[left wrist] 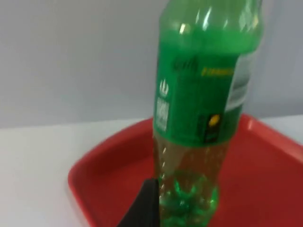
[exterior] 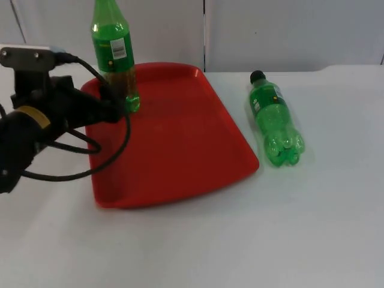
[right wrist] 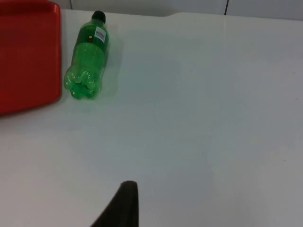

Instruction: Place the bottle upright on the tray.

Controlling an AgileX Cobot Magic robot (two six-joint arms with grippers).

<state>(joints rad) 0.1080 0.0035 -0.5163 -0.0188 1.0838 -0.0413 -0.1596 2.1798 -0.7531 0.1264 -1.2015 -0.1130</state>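
A green bottle (exterior: pixel 114 54) with a green label stands upright in the back left corner of the red tray (exterior: pixel 180 144). My left gripper (exterior: pixel 117 107) comes in from the left and is part open around its lower part, well above the tray floor. In the left wrist view one black fingertip (left wrist: pixel 144 208) lies against the bottle's (left wrist: pixel 199 118) base over the tray (left wrist: pixel 104 184). A second green bottle (exterior: pixel 275 120) with a black cap lies on its side on the table right of the tray. My right gripper (right wrist: pixel 124 203) waits over bare table, well short of that lying bottle (right wrist: pixel 87 64).
The white table (exterior: pixel 240 240) stretches in front of and to the right of the tray. A grey partition wall (exterior: pixel 288 30) closes off the back. The tray's edge (right wrist: pixel 28 52) sits beside the lying bottle.
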